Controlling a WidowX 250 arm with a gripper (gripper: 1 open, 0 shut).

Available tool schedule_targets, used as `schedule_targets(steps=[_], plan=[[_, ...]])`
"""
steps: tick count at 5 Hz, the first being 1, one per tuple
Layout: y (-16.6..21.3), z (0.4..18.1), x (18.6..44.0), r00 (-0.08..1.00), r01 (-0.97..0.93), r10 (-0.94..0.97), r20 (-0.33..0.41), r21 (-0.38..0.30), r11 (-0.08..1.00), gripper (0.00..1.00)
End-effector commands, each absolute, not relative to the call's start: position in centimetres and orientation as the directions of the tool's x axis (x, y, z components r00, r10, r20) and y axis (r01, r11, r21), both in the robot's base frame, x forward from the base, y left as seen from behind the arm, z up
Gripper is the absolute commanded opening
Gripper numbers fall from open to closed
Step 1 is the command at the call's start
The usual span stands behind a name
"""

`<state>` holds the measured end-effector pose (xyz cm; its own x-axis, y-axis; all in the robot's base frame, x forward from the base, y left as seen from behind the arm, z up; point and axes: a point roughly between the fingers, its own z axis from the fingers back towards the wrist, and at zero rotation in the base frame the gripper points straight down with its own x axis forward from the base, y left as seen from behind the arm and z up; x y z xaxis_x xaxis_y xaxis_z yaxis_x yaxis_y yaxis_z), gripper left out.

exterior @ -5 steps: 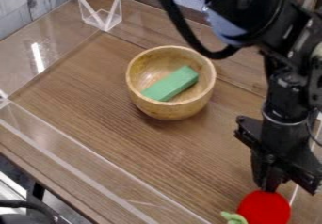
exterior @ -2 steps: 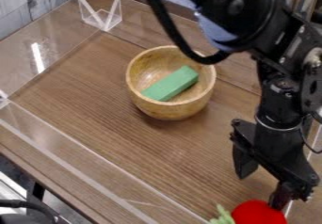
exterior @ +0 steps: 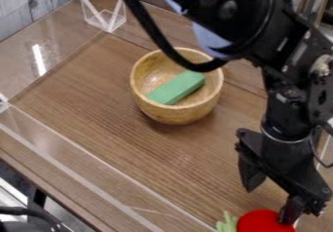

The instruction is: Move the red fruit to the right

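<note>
From the single camera I see my black gripper (exterior: 282, 189) with fingers spread apart, holding nothing, just above the small round red toy fruit (exterior: 264, 221) with its green tuft at the bottom edge. I judge the fruit light, smooth, rigid; I'd pinch across its round middle.

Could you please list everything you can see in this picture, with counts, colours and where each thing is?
red fruit: one, bright red with a green leafy tuft, at the bottom edge, partly cut off, on the table.
wooden bowl: one, light wood, near the middle of the table.
green block: one, green, lying inside the bowl.
clear stand: one, transparent, at the far edge.
table: one, dark wood grain.
gripper: one, black, pointing down just above the fruit, jaws open, holding nothing.
</note>
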<state>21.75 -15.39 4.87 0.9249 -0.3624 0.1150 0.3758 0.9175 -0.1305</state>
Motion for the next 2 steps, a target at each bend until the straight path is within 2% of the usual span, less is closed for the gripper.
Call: schedule_targets(steps=[1, 2], plan=[[-15.53, 4.58, 21.96, 0.911, 0.407, -0.391, 0.129, -0.138, 0.903, 1.00], [-15.42, 3.72, 22.04, 0.903, 0.426, -0.412, 0.119, -0.139, 0.894, 1.00]])
